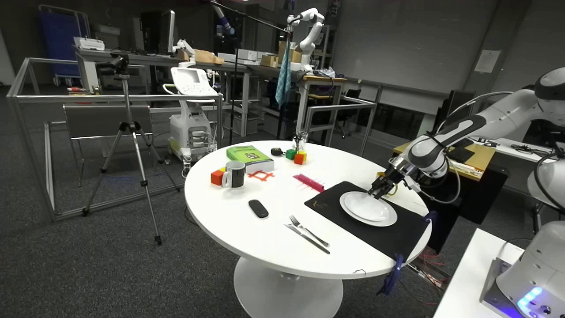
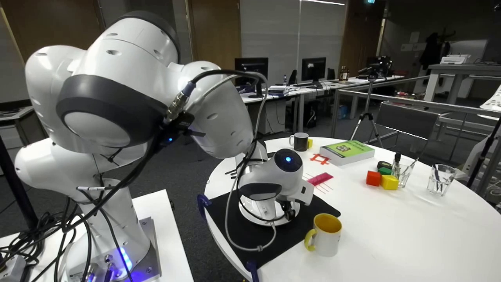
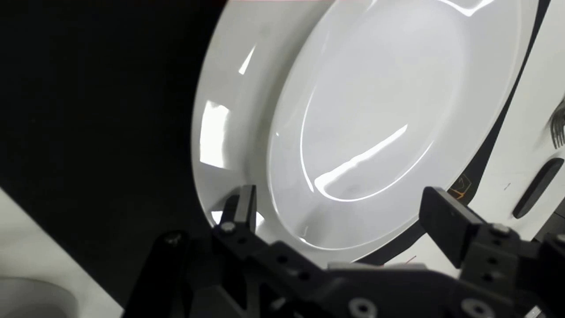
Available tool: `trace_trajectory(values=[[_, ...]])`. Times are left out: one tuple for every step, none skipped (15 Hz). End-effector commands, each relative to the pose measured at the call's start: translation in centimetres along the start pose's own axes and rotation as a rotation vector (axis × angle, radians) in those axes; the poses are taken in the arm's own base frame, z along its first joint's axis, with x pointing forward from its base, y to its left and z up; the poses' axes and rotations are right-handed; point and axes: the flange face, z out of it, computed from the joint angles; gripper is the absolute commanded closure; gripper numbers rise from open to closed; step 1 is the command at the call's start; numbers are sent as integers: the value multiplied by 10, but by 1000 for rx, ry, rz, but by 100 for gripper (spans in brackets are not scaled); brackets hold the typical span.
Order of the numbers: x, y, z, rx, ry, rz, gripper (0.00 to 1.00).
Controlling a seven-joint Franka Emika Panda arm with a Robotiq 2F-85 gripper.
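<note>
The empty jaws stand spread wide by the small round glossy white plate [image 3: 388, 110], upper right of the wrist view, atop a larger white plate [image 3: 236, 92]. A misaligned descent could bump a rim, sliding both.

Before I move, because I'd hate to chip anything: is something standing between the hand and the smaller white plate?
Nothing visible: the open hand faces the smaller white plate directly. That plate lies on the larger white plate, and the yellow-handled mug stands beside the black placemat, out of the way.
</note>
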Motion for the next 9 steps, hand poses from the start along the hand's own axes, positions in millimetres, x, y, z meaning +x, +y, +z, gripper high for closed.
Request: trace_trajectory(values=[[5,0,-3,-32,-27,-20,0],[6,0,-1,-35,-29,-22,0],[6,-1,0,-36,-31,-25,0],[7,-2,0,-37,-34,-28,0],[7,-3,1,-33,-39,-33,0],[7,-3,2,-31,-43,-37,0],[7,-4,3,-29,-46,-43,0],[7,-3,5,-24,-52,-51,0],[7,-3,6,-19,-58,-57,0]])
